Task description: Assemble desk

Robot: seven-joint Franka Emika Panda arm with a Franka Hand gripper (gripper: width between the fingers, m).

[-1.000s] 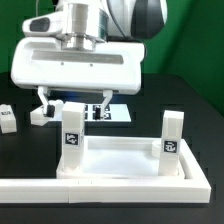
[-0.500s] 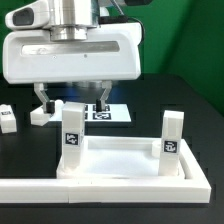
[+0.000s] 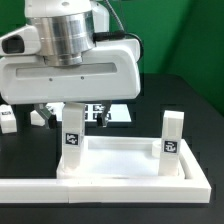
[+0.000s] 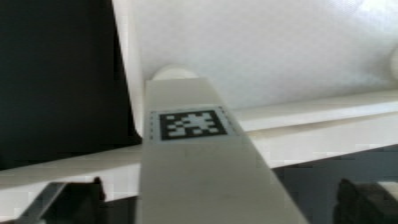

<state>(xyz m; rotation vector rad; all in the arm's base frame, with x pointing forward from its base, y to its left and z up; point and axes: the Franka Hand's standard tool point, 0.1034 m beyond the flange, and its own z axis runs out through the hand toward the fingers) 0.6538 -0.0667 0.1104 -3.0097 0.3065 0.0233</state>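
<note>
The desk top (image 3: 122, 158) is a white rimmed tray lying on the table with two white tagged legs standing in its near corners, the left leg (image 3: 72, 138) and the right leg (image 3: 172, 135). My gripper (image 3: 73, 108) hangs over the left leg, its jaws open and straddling the leg's upper end. In the wrist view the tagged leg (image 4: 196, 150) runs up between the two dark fingers (image 4: 71, 200), with a gap on each side, and the desk top (image 4: 267, 50) lies beyond it. Nothing is held.
Two loose white legs (image 3: 8, 121) (image 3: 39, 116) lie at the exterior view's left behind the tray. The marker board (image 3: 112, 113) lies behind the gripper. A long white border bar (image 3: 100, 189) runs along the front of the tray.
The gripper has turned but barely shifted, staying over the left leg. The legs and the tray have not moved.
</note>
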